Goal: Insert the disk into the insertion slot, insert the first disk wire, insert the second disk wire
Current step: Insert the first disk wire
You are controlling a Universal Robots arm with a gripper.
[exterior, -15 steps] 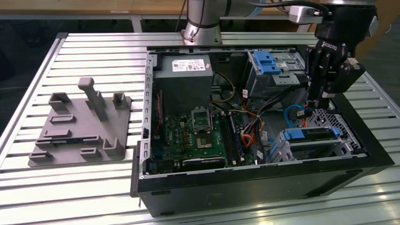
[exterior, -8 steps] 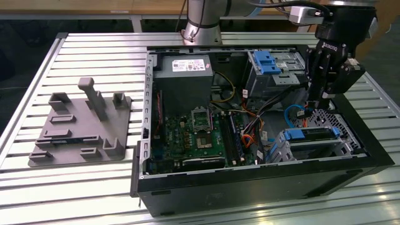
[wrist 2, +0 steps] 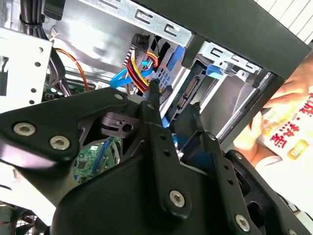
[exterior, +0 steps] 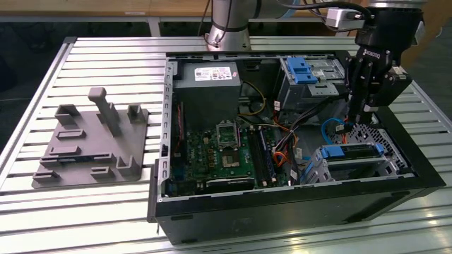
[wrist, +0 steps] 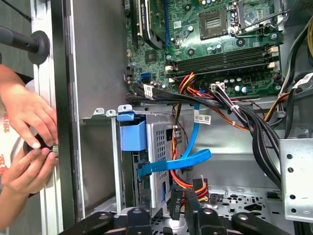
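Because the gripper (wrist 2: pixel 175 98) hangs among loose leads at the open end of the insertion slot (exterior: pixel 356 168), I rate snagging as the main hazard. A fingertip that catches the red-and-yellow wire bundle (wrist 2: pixel 140 68) or the blue flat cable (wrist: pixel 176 164) could drag a plug askew or load the connector edge of the disk (wrist 2: pixel 191 90). In the second wrist view the fingers (wrist 2: pixel 155 117) stand moderately apart, and I see nothing clamped between them. One tip lies just beside the wire bundle, though I cannot tell whether it touches. The disk sits inside the insertion slot, its blue carrier showing at both ends in the exterior view and its connector edge facing the gripper. Both cables lie at that same end of the insertion slot, and I cannot confirm that either is plugged in. Beyond the case wall (wrist: pixel 93 73) beside the insertion slot, a person's hands (wrist: pixel 29 142) hold a small object. I judge a sideways swing toward that wall to be the second hazard.
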